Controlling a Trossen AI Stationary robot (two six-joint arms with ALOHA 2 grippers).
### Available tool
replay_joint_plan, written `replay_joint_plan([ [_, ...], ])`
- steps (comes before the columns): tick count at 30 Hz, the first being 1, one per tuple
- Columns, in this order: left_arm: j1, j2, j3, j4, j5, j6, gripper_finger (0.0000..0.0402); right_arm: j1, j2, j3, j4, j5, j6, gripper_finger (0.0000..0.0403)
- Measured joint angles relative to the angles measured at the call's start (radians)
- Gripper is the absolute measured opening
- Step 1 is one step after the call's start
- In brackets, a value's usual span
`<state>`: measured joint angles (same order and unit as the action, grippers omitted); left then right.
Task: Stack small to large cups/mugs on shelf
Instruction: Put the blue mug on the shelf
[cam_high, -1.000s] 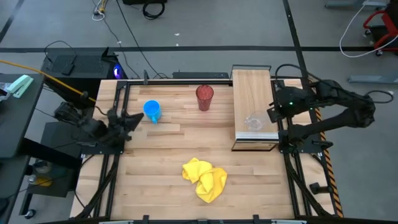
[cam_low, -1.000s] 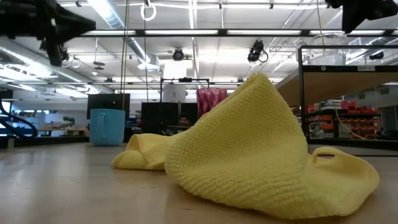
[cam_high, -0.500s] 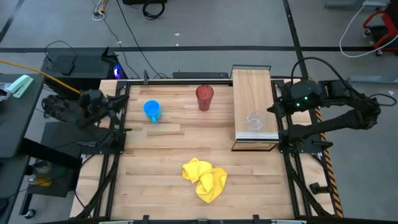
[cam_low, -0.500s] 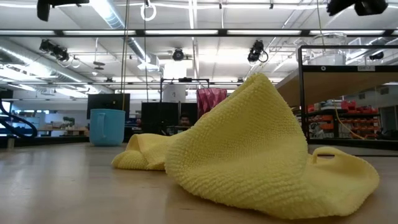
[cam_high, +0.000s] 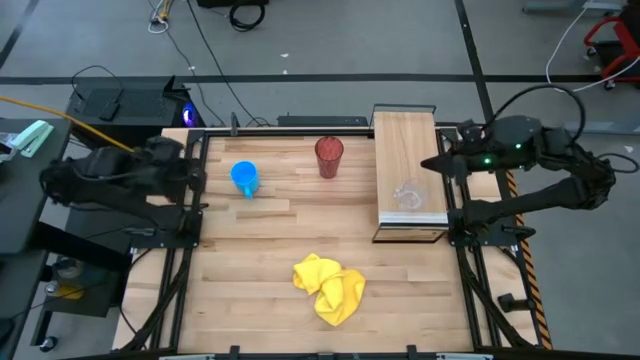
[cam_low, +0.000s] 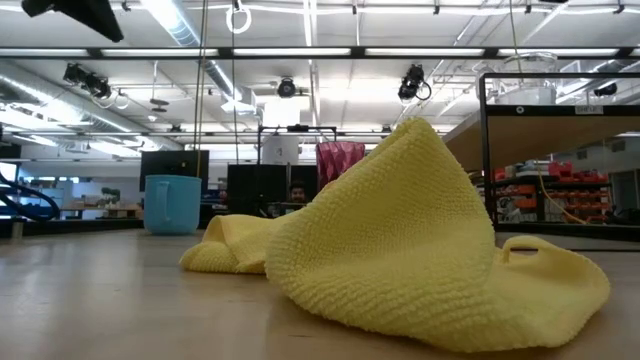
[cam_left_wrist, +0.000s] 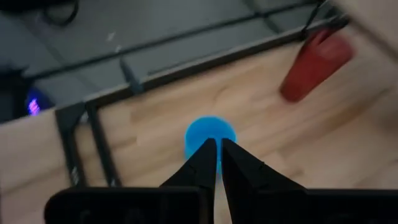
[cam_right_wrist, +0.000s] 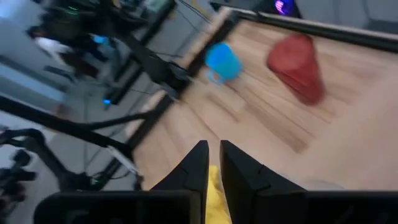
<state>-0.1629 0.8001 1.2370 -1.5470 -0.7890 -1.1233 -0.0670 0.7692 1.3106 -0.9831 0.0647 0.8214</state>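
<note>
Grey workshop floor with loose cables surrounds a light-wood desk (cam_high: 260, 250) set in a black frame; the low view looks across it into a lit hall with shelving.

Left edge: the left arm lies folded along the desk's left rail, mostly outside the wood. The left gripper (cam_high: 197, 172) sits at the rail, level with the blue mug (cam_high: 245, 178) and pointing toward it. In its wrist view the two fingers (cam_left_wrist: 202, 163) are nearly together, only a thin slit between them, holding nothing; the mug shows just beyond the tips.

Blue mug stands upright in the far-left part of the desk, bare wood all round it. The red tumbler (cam_high: 329, 156) stands upright farther right, near the far edge, well apart from the mug and just left of the shelf.

Near-centre: a crumpled yellow cloth (cam_high: 329, 287), alone on the wood, close to the near edge. It fills the low view and hides much of the desk behind.

Right: the shelf (cam_high: 407, 140) runs from far edge toward the near side, along the right rail. The clear cup (cam_high: 407, 194) sits on its near half.

The right arm arches outside the right rail. The right gripper (cam_high: 432, 163) reaches in over the shelf's right edge, beside the cup but apart from it. Fingers (cam_right_wrist: 194, 163) narrow, empty.
</note>
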Motion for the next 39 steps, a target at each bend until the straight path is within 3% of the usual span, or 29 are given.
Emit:
replay_joint_plan([
  [10, 0.424, 0.142, 0.0, 0.291, 0.41, 0.405, 0.0033, 0.0, 0.0, 0.0, 0.047, -0.109, -0.032, 0.0048],
  [18, 0.797, 0.386, 0.0, 0.32, 0.755, 0.613, 0.0037, 0.0, 0.0, 0.0, 0.17, -0.226, -0.063, 0.0048],
  [27, 0.942, 0.602, 0.0, 0.317, 0.816, 0.697, 0.0063, 0.0, -0.001, 0.0, 0.169, -0.253, -0.143, 0.0048],
  [39, 1.085, 0.715, 0.0, 0.306, 0.809, 0.828, 0.0112, 0.0, 0.011, 0.0, 0.169, -0.194, -0.181, 0.0048],
])
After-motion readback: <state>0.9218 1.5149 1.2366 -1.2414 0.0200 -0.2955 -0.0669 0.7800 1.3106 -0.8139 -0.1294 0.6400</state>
